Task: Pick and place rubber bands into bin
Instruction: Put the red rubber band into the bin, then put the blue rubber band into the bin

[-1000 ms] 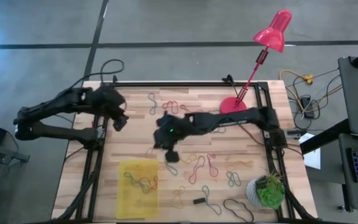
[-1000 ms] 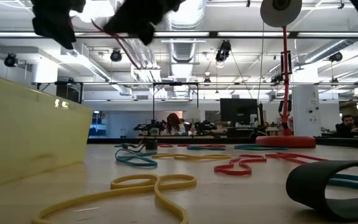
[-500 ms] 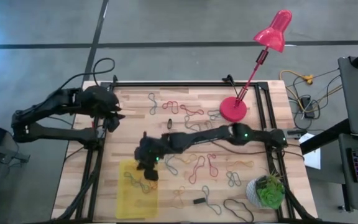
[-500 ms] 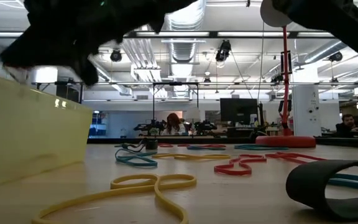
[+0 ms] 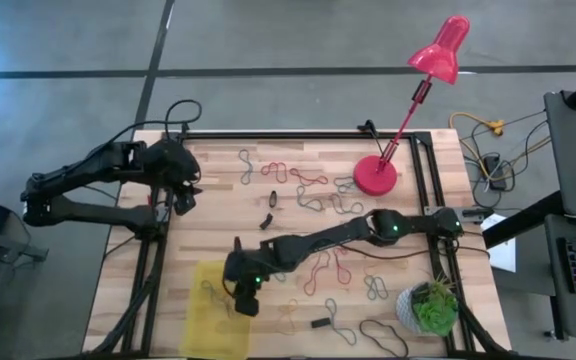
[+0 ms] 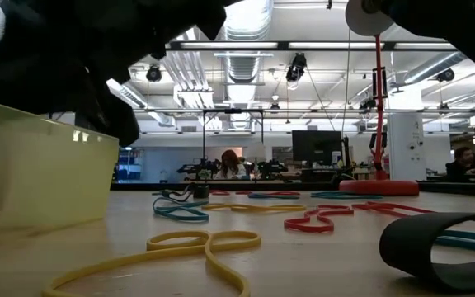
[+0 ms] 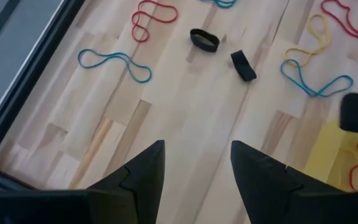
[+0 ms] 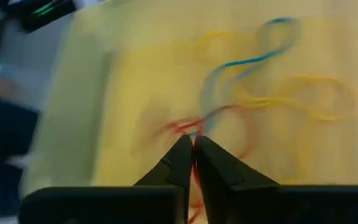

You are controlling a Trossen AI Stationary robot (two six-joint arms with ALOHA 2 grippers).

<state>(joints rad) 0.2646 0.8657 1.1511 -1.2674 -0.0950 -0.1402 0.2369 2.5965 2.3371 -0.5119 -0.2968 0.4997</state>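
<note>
1. Pale wooden tabletop carries scattered thin coloured rubber bands.
2. Right gripper, fingers pinched on a red rubber band, hangs over the translucent yellow plastic bin.
3. Left gripper waits spread apart, holding nothing, near the table's left edge.
</note>
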